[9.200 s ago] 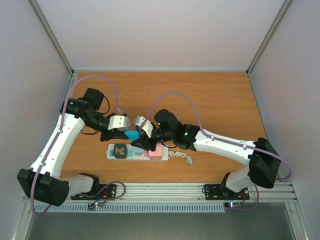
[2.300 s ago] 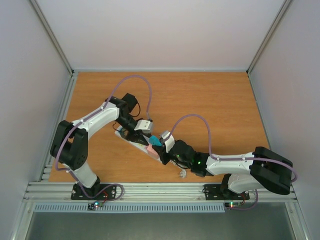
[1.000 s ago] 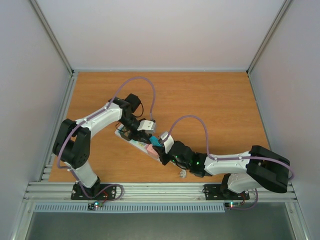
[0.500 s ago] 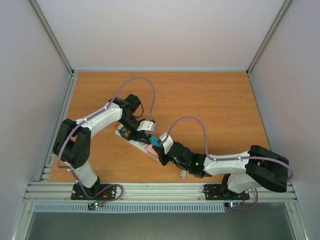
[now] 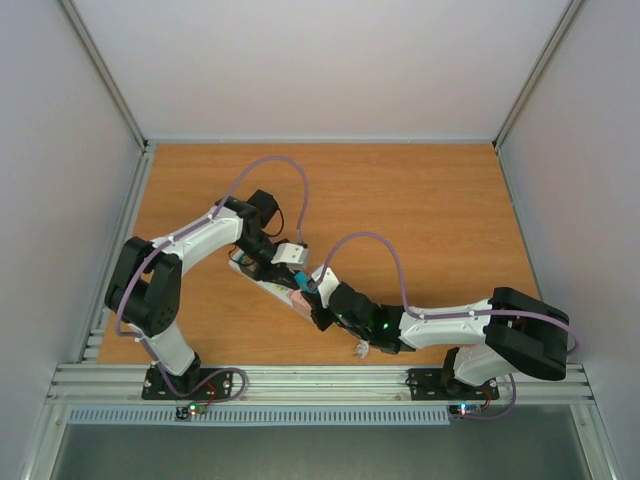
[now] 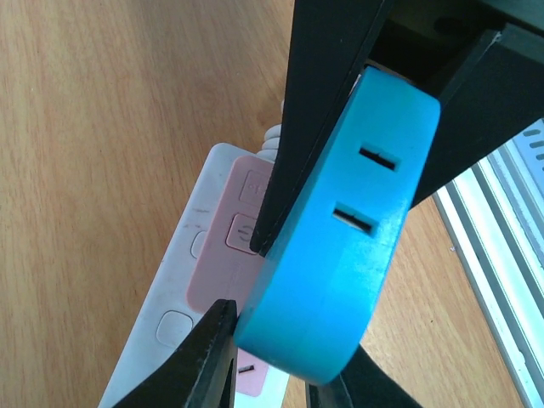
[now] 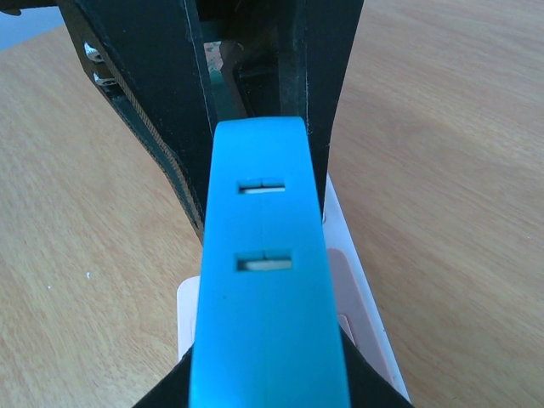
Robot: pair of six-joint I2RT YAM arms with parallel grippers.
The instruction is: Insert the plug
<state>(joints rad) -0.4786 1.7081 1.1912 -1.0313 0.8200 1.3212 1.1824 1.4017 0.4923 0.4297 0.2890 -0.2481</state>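
A blue plug [image 5: 301,280] with two slots in its edge is held tilted just above the pink end [image 5: 296,301] of a white power strip [image 5: 246,270]. My right gripper [image 5: 313,291] is shut on the plug [image 7: 268,280], its jaws on the flat sides. My left gripper [image 5: 285,271] is part open at the plug's other end [image 6: 340,255]. In the left wrist view the right gripper's black fingers [image 6: 323,102] clamp the plug from above, over the strip [image 6: 183,289]. The prongs are hidden.
The strip's white coiled cord end [image 5: 362,348] lies by the right forearm. The strip lies diagonally near the front of the wooden table [image 5: 420,220]. A metal rail [image 5: 320,380] runs along the near edge. White walls enclose the sides and back.
My right gripper and the blue plug have moved down and to the right, over the strip's pink end. My left arm has moved down and to the right.
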